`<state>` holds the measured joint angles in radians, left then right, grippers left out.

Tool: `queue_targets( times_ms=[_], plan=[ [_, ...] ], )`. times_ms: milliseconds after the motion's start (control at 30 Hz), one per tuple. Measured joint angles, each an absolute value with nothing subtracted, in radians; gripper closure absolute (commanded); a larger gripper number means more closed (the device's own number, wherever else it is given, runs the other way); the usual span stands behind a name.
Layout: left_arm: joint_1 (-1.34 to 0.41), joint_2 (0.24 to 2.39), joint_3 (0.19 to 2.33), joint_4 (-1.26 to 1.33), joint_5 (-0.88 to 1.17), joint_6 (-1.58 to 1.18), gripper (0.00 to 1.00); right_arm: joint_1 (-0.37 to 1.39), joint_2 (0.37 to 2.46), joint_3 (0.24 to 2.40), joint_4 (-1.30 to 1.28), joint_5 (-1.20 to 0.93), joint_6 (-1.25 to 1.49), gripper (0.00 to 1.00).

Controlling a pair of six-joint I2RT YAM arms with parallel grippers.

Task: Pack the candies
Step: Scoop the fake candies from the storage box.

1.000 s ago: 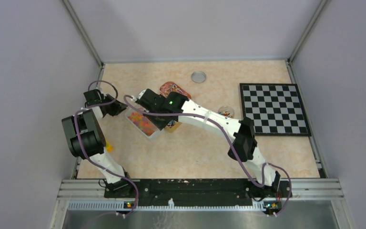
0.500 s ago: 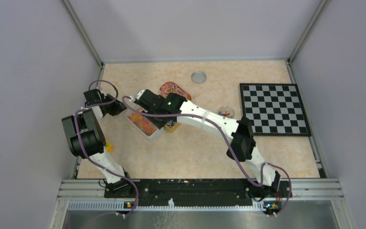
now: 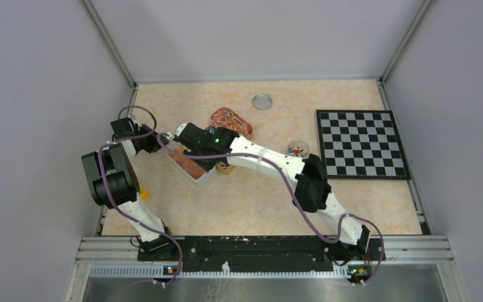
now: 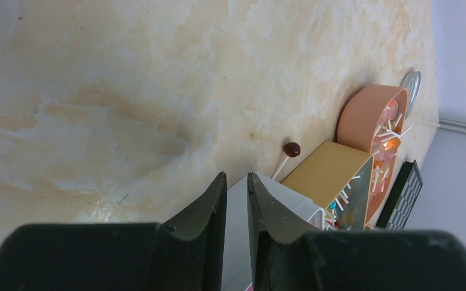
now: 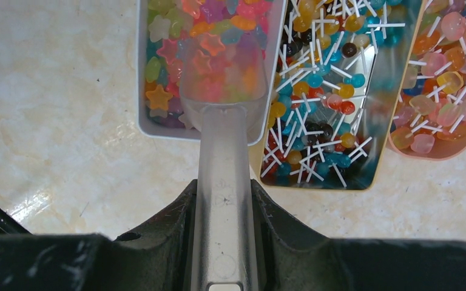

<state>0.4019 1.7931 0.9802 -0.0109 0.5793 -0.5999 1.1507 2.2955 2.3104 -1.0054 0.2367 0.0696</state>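
1. The right gripper point(image 5: 224, 195) is clenched on the handle of a clear plastic scoop point(image 5: 223, 115), at the lower centre of the right wrist view.
2. The bowl of the scoop lies inside a white rectangular plastic container point(image 5: 141, 91) at the upper left of that view.
3. The candies point(image 5: 170, 54), star-shaped and round pieces in mixed colours, fill this container.
4. The left gripper point(image 4: 235, 182) is closed on nothing just beside the white container, at the bottom centre of the left wrist view.
5. Just beside the container stands a yellow rectangular box point(image 4: 327, 173) with small lollipops, and an orange oval tray point(image 4: 361, 115) is further to the upper right.
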Motion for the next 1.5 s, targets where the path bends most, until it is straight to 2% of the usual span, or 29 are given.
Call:
queue_targets(
  times_ms=[600,1500],
  plan=[
    [0.403,1.794,0.984,-0.011,0.591,-0.591,0.76,1.151,2.284,2.046,-0.763,0.259,0.071,1.00],
    [0.403,1.794,0.986,-0.030,0.614,-0.580,0.69,1.150,2.089,1.573,-0.277,0.277,0.105,1.00]
  ],
)
